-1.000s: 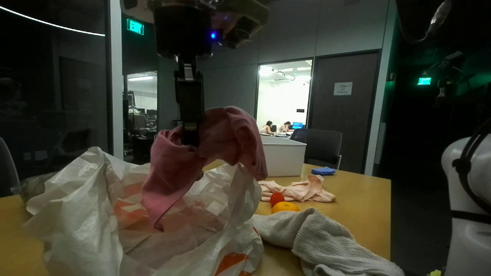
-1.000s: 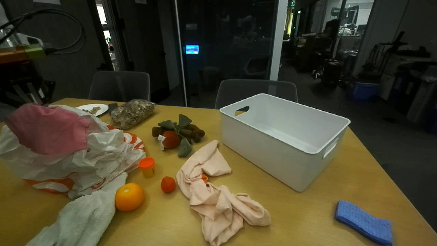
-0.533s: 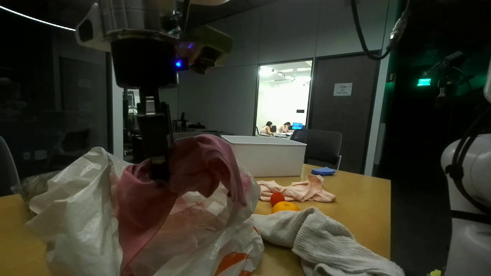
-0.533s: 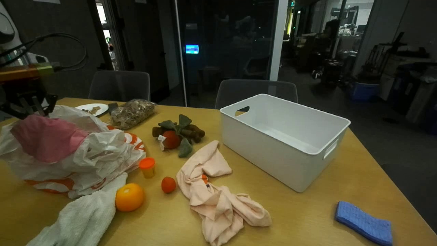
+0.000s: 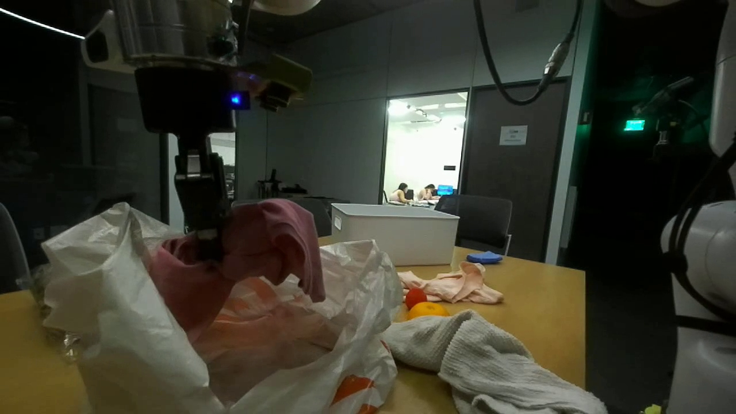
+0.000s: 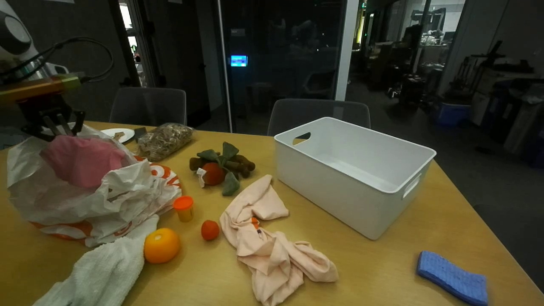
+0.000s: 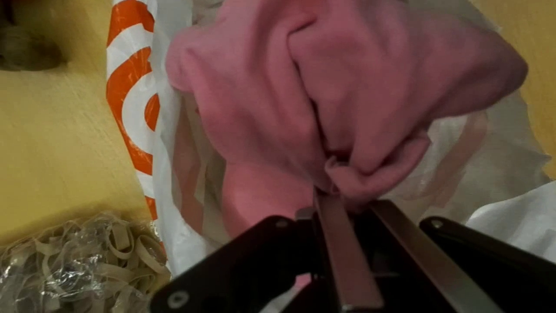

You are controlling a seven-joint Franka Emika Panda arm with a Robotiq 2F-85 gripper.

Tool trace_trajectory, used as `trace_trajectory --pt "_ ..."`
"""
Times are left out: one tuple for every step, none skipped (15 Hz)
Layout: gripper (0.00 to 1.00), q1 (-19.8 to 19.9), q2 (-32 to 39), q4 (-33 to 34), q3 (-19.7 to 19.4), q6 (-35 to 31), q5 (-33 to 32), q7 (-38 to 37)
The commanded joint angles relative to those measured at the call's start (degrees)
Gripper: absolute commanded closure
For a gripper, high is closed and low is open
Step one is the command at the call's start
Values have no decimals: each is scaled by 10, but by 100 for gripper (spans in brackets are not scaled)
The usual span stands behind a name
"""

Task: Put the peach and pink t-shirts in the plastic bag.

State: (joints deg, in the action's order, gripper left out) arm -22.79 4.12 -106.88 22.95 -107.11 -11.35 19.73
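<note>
Where that plastic shopping bag (image 6: 127,204) gapes, a pink T-shirt (image 6: 85,161) dangles.
Gripper (image 5: 208,246) closed tight on it; peach T-shirt (image 6: 272,248) lies outside.

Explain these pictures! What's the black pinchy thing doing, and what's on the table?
That's a black gripper, the hand of a metal robot arm. It holds a crumpled pink cloth t-shirt at the mouth of a white plastic bag with orange printing. The close-up is taken from the arm's wrist, the others from two places outside the robot. Also on the wooden table: a peach cloth t-shirt, a pale grey textured cloth and a rectangular white plastic bin.
</note>
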Motion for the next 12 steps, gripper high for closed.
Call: trace_trajectory --pt "92 15 13 23 -14 14 15 26" --pt "92 21 15 22 -19 15 30 33" --pt "92 28 17 20 -24 14 45 45" --pt "92 36 21 20 -29 14 64 58" --pt "92 43 26 19 -34 16 82 69" --pt "92 49 32 18 -39 18 100 77" --pt "92 55 37 13 -42 21 120 83" --pt "93 60 41 3 -45 20 133 81" --pt "93 64 42 -10 -47 15 148 78" --pt "90 65 43 -31 -49 -3 147 63" --pt "90 65 42 -49 -50 -13 151 42" --pt "91 64 43 -68 -51 -19 147 26"
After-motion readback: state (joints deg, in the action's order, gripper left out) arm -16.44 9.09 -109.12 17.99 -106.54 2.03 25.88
